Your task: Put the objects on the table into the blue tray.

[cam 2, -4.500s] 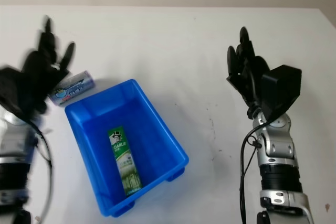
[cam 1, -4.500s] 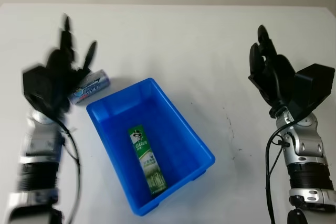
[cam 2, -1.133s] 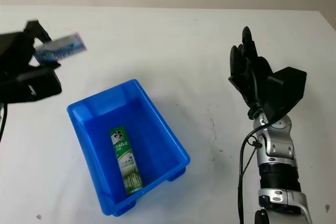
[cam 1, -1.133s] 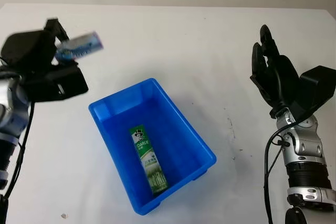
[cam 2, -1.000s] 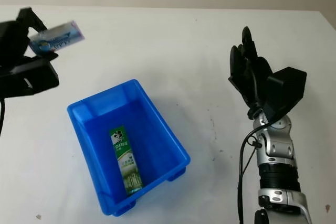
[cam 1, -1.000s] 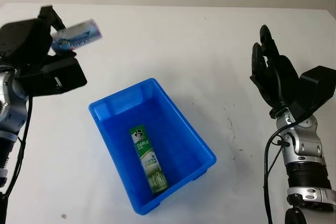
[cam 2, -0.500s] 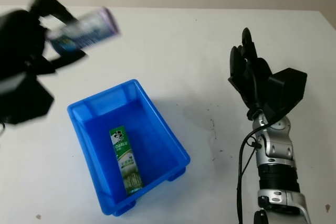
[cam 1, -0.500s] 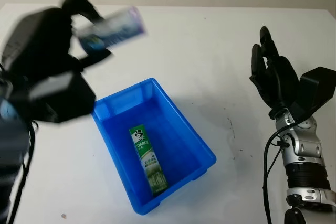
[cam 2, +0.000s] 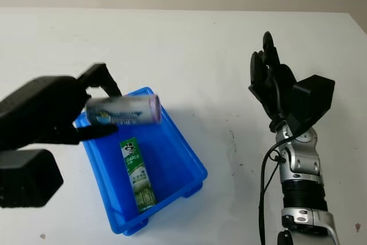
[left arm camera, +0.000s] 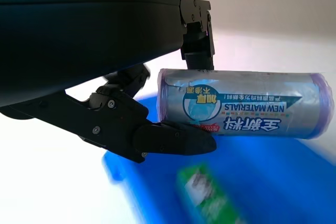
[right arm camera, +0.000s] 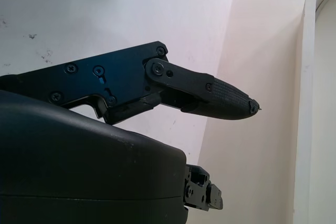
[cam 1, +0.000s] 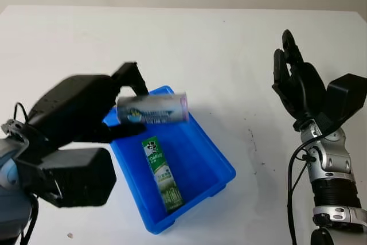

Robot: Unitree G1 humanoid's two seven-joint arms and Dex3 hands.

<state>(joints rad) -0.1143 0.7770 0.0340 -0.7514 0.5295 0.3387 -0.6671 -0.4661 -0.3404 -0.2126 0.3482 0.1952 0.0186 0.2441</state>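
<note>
Two head-mounted eyes look forward and down at the white worktop [cam 1: 189, 38], sharing the blue tray [cam 1: 213, 159] from slightly offset positions. Each wrist camera sits hard against its own robot hand: left [left arm camera: 157, 135] above the tray, right [right arm camera: 210, 95] over bare worktop.

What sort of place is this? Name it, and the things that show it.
Probably a robot test bench, not a home: a bare white table against a plain wall, holding one blue tray with a toothpaste box, while the left hand holds a roll of bags above it.
</note>
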